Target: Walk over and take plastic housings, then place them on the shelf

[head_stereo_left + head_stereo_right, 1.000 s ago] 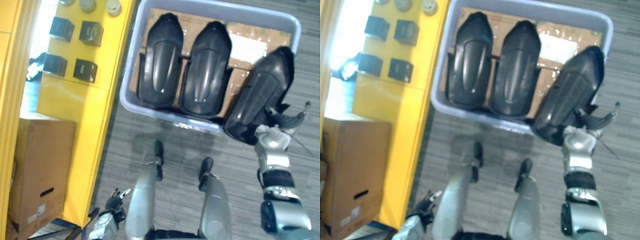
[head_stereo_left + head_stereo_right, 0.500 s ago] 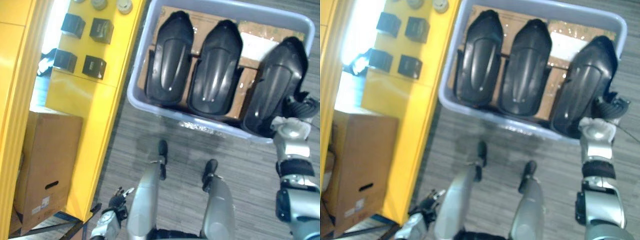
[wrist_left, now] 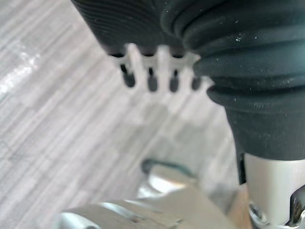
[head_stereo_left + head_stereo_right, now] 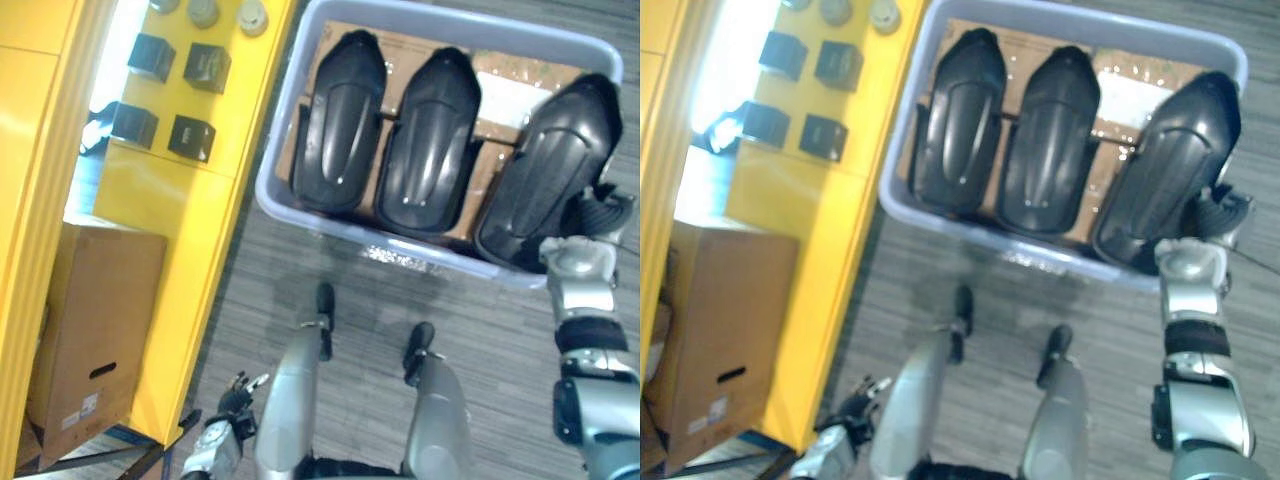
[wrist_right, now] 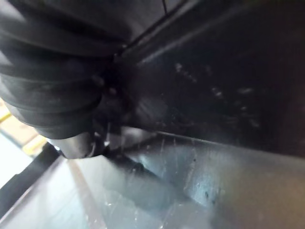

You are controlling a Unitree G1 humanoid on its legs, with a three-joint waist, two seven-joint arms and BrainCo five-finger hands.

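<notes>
Inside grey bin (image 4: 272,192), three black housings (image 4: 432,140)

The bin (image 4: 272,170) was filled by three housings (image 4: 338,120) laid side by side, with only narrow gaps left between them. A bare patch of cardboard liner (image 4: 505,95) was seen at the far end. The right housing (image 4: 550,165) seemed to end just inside the near rim. The yellow shelf (image 4: 165,215) was set just beside the bin's left wall. Open floor (image 4: 495,335) was left on the near side.

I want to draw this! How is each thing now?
Grey plastic bin: holds three housings.
Left black plastic housing: lying flat.
Middle black plastic housing: lying flat.
Right black plastic housing: tilted, end at rim.
Right hand: against that housing.
Left hand: open, empty.
Brown cardboard box: shut.
</notes>
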